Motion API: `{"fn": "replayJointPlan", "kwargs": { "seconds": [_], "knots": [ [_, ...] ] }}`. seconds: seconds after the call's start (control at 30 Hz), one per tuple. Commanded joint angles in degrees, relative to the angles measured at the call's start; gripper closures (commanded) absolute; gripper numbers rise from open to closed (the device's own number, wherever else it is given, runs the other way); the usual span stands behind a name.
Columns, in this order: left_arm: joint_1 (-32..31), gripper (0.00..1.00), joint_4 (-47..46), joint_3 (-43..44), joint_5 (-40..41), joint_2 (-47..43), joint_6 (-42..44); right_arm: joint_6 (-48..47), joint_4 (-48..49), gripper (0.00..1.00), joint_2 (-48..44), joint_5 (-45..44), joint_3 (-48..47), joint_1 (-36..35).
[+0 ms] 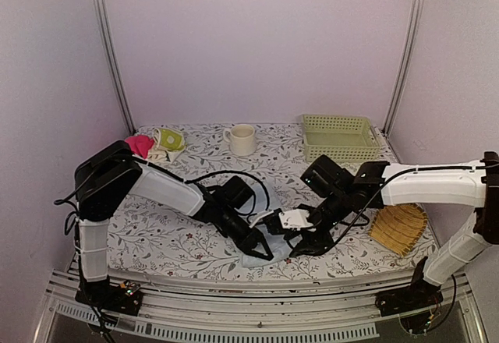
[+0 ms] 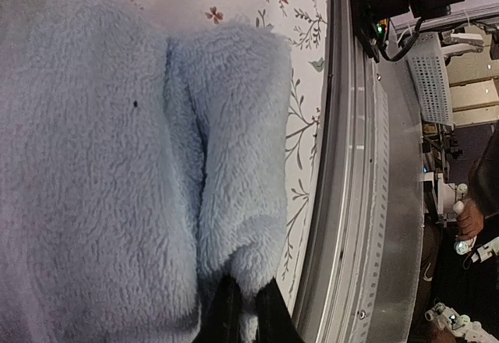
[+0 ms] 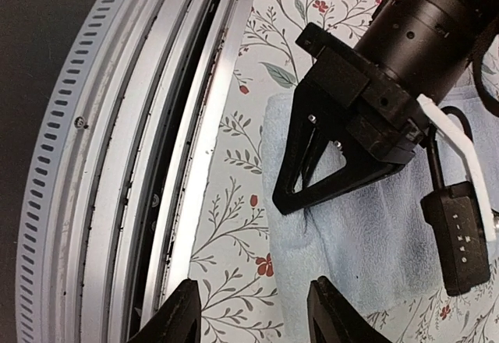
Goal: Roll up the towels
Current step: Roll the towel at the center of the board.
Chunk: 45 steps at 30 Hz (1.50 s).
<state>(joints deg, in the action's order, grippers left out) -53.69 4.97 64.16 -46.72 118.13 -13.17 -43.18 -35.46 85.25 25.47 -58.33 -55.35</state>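
The pale blue terry towel (image 1: 263, 259) lies bunched near the table's front edge and fills the left wrist view (image 2: 101, 164). My left gripper (image 1: 262, 248) is shut on a fold at the towel's edge (image 2: 248, 320); it also shows in the right wrist view (image 3: 290, 201), pressed onto the towel (image 3: 366, 242). My right gripper (image 1: 301, 243) is open and empty (image 3: 253, 316), hovering just beside the towel's near edge over the flowered cloth. The yellow-green and cream patterned towel (image 1: 168, 139) lies crumpled at the back left.
A pink cloth (image 1: 139, 145) lies by the patterned towel. A cream mug (image 1: 242, 139) and a pale green basket (image 1: 338, 136) stand at the back. A yellow bamboo tray (image 1: 399, 227) lies at the right. The metal table rail (image 3: 117, 171) runs close by.
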Motion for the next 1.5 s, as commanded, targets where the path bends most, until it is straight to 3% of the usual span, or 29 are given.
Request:
{"fn": "replayJointPlan", "kwargs": {
  "seconds": [0.0, 0.5, 0.6, 0.7, 0.8, 1.03, 1.17, 1.37, 1.47],
  "knots": [
    [0.6, 1.00, 4.6, -3.2, 3.9, 2.7, -1.5, -1.9, 8.1, 0.50, 4.7, -6.0, 1.2, -2.5],
    [1.5, 1.00, 3.1, -4.1, 4.0, 1.8, -1.7, -3.6, 18.7, 0.58, 14.9, -14.9, 6.3, -4.8],
    [1.6, 0.98, 3.3, -4.0, 4.7, 1.3, -1.2, -3.7, 19.7, 0.64, 16.4, -16.7, 6.4, -4.8],
    [1.7, 0.85, 3.6, -4.4, 7.7, -0.7, -0.3, -4.6, 18.7, 0.80, 17.0, -16.6, 5.9, -4.9],
    [1.8, 0.71, -0.1, -8.1, 15.0, -9.2, -2.6, -5.3, 13.5, 0.92, 16.4, -12.7, 4.7, -4.8],
    [0.0, 0.55, -16.7, -25.0, 33.4, -32.9, -9.3, -4.3, -1.3, 0.97, 18.0, -3.5, -1.1, -4.7],
    [-3.2, 0.55, -15.5, -29.5, 42.3, -41.5, -9.1, -4.5, -10.9, 0.97, 25.8, 3.5, -8.6, -2.5],
    [-19.8, 0.60, -10.4, -29.3, 65.1, -48.7, -1.0, -6.2, -25.7, 0.97, 39.7, 12.5, -25.4, 3.6],
    [-24.9, 0.59, -9.6, -30.2, 72.9, -49.5, -1.9, -7.0, -30.9, 0.96, 45.4, 15.4, -31.1, 5.5]
  ]
}}
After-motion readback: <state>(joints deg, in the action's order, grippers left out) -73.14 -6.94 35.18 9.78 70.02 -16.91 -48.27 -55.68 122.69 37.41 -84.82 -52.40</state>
